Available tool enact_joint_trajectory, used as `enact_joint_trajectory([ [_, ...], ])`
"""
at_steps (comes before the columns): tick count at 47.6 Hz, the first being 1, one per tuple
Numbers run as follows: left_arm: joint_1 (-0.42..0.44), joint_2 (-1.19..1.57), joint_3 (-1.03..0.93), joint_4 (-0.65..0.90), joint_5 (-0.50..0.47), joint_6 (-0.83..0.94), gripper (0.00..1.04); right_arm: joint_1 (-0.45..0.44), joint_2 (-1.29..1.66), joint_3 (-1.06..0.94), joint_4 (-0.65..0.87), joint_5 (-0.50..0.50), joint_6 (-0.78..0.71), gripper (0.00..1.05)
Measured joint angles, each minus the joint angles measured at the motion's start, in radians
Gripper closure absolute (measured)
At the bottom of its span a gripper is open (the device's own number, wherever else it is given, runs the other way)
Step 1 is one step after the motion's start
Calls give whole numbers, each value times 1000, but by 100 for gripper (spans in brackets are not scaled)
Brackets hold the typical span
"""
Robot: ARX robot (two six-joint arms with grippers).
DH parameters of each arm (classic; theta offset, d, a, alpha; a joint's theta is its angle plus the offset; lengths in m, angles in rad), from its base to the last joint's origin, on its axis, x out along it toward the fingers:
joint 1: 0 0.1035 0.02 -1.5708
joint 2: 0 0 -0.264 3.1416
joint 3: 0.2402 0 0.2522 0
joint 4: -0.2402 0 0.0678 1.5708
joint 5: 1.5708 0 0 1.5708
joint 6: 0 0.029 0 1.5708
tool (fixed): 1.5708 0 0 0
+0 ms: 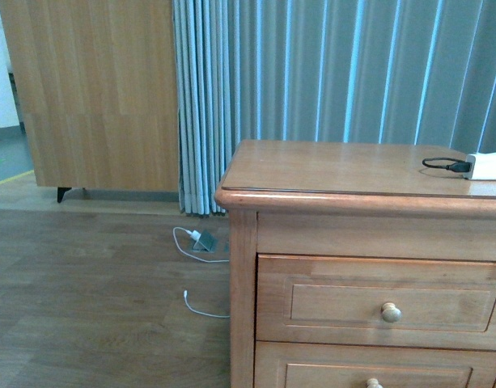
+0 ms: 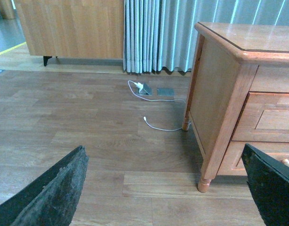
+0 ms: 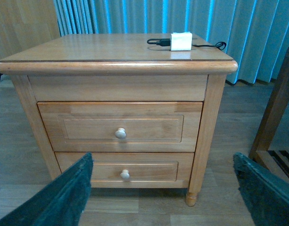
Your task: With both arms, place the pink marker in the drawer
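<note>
Against the blue-grey curtain (image 1: 353,73) stands a honey-brown wooden nightstand (image 3: 116,52) with 2 drawers, both fully closed. Its upper drawer (image 3: 120,126) has a recessed panel front and 1 round pale knob (image 3: 120,133), also seen in the front view at the lower right; the lower drawer (image 3: 124,171) sits directly beneath with a like knob. On the nightstand top, toward the front, lies a white adapter block (image 3: 181,41) with a black cable (image 3: 208,45) attached. The pink marker appears in none of the 3 views, so its position cannot be stated. Left gripper (image 2: 163,197): fingers spread wide apart at the frame's lower corners, nothing between them, facing the wood-plank floor (image 2: 87,117) beside the nightstand's side panel. Right gripper (image 3: 165,193): fingers likewise wide apart, empty, facing the nightstand front at about the level of the lower drawer. Neither arm shows in the front view. On the floor near the curtain lie a white cable (image 2: 156,126) and a small floor socket plate (image 2: 165,92). A dark wooden frame (image 3: 276,117) stands beside the nightstand.
</note>
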Motion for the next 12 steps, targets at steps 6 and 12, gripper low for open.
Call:
enact_joint_trajectory([
  [6,0,0,0,0,0,0,6,0,0,0,0,0,0,9],
  [12,0,0,0,0,0,0,6,0,0,0,0,0,0,8],
])
